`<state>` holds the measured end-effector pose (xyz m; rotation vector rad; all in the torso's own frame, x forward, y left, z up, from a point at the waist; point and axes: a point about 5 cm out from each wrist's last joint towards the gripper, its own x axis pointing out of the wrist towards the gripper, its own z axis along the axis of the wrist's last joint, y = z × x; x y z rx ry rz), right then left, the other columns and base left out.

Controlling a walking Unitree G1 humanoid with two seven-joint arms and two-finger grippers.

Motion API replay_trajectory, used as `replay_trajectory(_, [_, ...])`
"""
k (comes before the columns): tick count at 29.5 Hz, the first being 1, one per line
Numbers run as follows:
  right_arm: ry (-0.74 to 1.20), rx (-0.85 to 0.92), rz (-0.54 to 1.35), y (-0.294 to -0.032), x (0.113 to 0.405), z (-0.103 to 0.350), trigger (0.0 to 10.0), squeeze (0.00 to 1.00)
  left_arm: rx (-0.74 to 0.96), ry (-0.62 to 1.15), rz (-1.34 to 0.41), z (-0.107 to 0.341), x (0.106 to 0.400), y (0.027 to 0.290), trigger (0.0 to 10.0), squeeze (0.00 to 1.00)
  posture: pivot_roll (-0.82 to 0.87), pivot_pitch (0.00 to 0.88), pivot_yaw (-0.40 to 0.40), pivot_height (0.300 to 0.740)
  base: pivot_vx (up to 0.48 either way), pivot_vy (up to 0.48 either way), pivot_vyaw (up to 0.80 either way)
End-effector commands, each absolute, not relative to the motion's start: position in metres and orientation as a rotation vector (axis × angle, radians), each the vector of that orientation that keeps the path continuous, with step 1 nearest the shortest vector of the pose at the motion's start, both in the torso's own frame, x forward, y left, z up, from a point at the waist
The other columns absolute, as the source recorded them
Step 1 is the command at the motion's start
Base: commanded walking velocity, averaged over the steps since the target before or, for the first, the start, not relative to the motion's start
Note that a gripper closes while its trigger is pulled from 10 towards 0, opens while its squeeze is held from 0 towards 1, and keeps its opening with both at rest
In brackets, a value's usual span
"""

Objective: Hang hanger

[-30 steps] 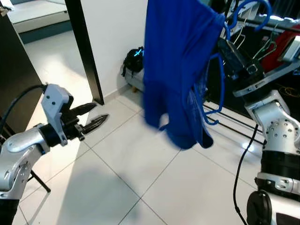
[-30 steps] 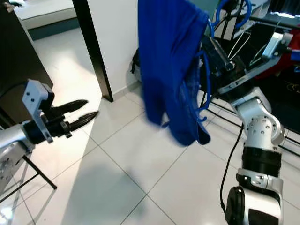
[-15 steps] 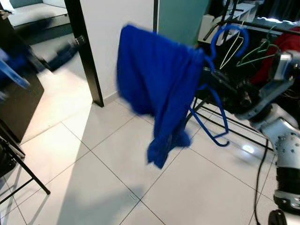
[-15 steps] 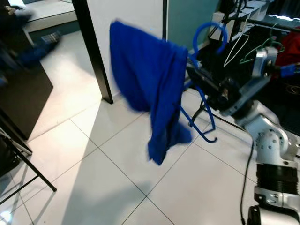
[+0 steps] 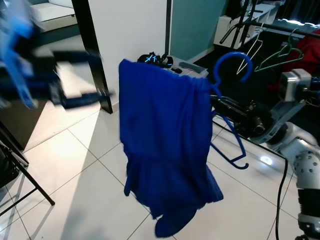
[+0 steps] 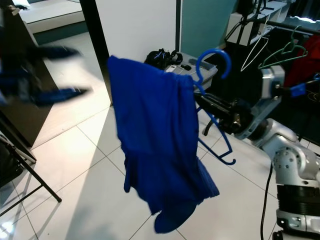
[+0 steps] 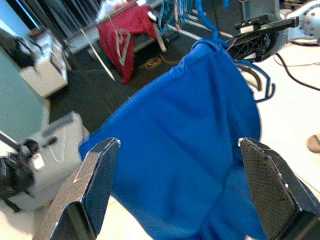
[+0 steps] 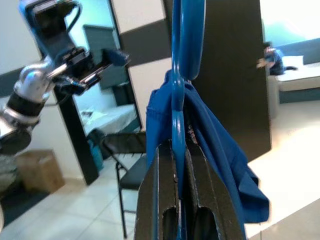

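So the blue garment (image 5: 165,150) dangles free over the tiled floor (image 5: 75,190), draped on the blue hanger (image 6: 212,107). My guess is it's carried high so the cloth doesn't drag. The right gripper (image 8: 181,165) is pinched tight on the hanger's stem just under the hook, which keeps the hook free for a rail. The left gripper (image 7: 180,165) is spread wide, empty, facing the cloth. The clothes rack (image 5: 280,30) is further back, well apart.

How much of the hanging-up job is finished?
Done: the blue garment is draped on the blue hanger. In hand: the right end effector is shut on the hanger, holding it in the air. The left end effector is open. Left: hooking it on the clothes rack behind.
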<state>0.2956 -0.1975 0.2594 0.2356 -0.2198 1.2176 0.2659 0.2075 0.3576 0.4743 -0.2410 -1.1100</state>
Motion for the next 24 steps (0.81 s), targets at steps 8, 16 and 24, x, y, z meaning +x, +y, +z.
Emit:
replay_trajectory(8, [-0.121, 0.046, 1.336, -0.172, 0.293, 0.251, 10.0, 0.0, 0.486, -0.152, -1.181, 0.339, 0.283, 0.183, 10.0, 0.0, 0.03, 0.062, 0.014, 0.74, 0.0, 0.0, 0.0])
replay_trajectory(16, [-0.122, 0.03, 1.37, -0.169, 0.289, 0.255, 10.0, 0.0, 0.554, -0.079, -1.215, 0.325, 0.285, 0.176, 10.0, 0.0, 0.03, 0.062, 0.012, 0.74, 0.0, 0.0, 0.0])
replay_trajectory(24, [-0.139, 0.011, 1.423, -0.162, 0.284, 0.26, 10.0, 0.0, 0.648, 0.045, -1.196, 0.3, 0.291, 0.178, 10.0, 0.0, 0.02, 0.064, 0.011, 0.74, 0.0, 0.0, 0.0])
